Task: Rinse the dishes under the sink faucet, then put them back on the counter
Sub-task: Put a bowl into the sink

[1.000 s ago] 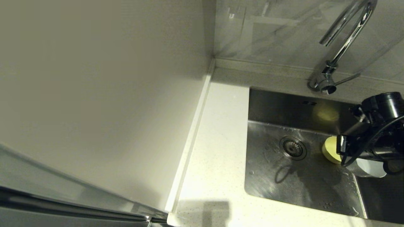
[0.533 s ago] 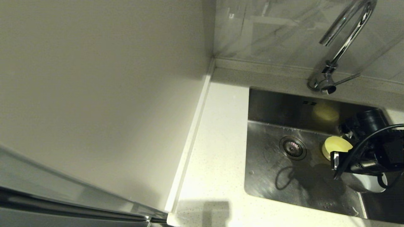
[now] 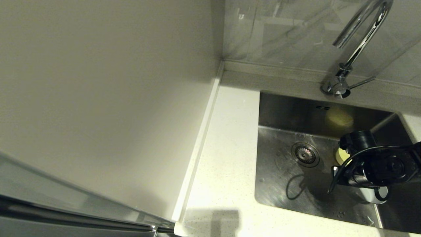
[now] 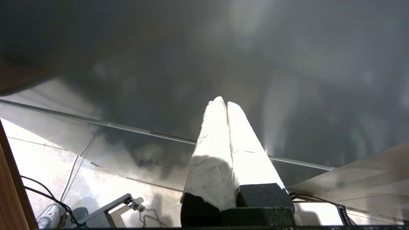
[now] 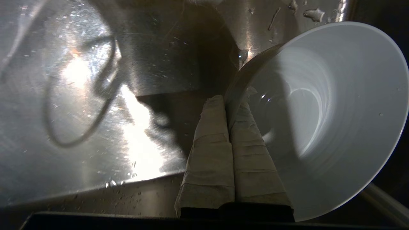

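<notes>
White bowl (image 5: 322, 121) – tilted in the sink (image 3: 283, 184), rim pinched between the right gripper's (image 5: 227, 100) closed fingers; yellow bowl (image 3: 340, 155) just beyond

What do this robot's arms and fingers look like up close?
The right arm is black and chunky, with round joints and a thin black cable looped alongside. Both grippers have two tapered fingers wrapped in pale, creased tape, set on black blocks; the left fingers look alike.
</notes>
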Robot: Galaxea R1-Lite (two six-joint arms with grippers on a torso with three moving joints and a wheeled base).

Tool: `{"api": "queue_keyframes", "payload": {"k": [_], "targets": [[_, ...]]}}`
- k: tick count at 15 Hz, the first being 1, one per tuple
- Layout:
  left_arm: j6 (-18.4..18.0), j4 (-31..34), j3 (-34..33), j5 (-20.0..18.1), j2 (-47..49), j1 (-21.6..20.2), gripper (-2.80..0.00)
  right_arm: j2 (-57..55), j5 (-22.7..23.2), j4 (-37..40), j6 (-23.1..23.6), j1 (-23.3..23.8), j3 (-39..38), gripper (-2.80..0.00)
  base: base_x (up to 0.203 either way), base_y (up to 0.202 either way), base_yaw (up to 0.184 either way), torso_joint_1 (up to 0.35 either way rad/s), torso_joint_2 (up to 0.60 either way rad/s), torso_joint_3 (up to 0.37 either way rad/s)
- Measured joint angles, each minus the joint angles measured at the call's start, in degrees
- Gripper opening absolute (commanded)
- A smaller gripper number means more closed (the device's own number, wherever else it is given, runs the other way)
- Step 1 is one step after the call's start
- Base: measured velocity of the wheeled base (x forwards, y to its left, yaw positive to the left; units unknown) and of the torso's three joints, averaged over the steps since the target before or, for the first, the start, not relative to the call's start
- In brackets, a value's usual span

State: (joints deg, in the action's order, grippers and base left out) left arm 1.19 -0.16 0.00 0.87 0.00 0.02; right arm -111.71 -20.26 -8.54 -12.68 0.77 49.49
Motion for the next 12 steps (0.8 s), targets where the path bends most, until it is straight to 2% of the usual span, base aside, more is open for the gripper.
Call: {"api": "queue_keyframes", "payload": {"k": [5, 10, 11, 12], "targets": [[-0.02, 0.0, 0.0, 0.0, 0.0, 0.01, -2.8, -5.54, -0.03, -4.18, -0.02, 0.61, 1.79, -2.8, 0.0, 0.0, 0.0, 0.0, 0.0, 0.0], [0.01, 0.0, 0.0, -0.02, 0.0, -0.02, -2.8, -9.2, -0.28, -4.49, -0.24, 1.03, 3.98, -2.8, 0.0, 0.0, 0.0, 0.0, 0.0, 0.0], [0.02, 0.0, 0.0, -0.02, 0.0, 0.0, -2.8, -9.65, -0.64, -4.54, -0.24, 1.05, 4.3, 0.0, 0.0, 0.0, 0.0, 0.0, 0.0, 0.0], [-0.01, 0.0, 0.0, -0.02, 0.0, -0.01, -2.8, -9.97, -0.77, -4.58, -0.27, 1.1, 4.57, 0.0, 0.0, 0.0, 0.0, 0.0, 0.0, 0.0]]}}
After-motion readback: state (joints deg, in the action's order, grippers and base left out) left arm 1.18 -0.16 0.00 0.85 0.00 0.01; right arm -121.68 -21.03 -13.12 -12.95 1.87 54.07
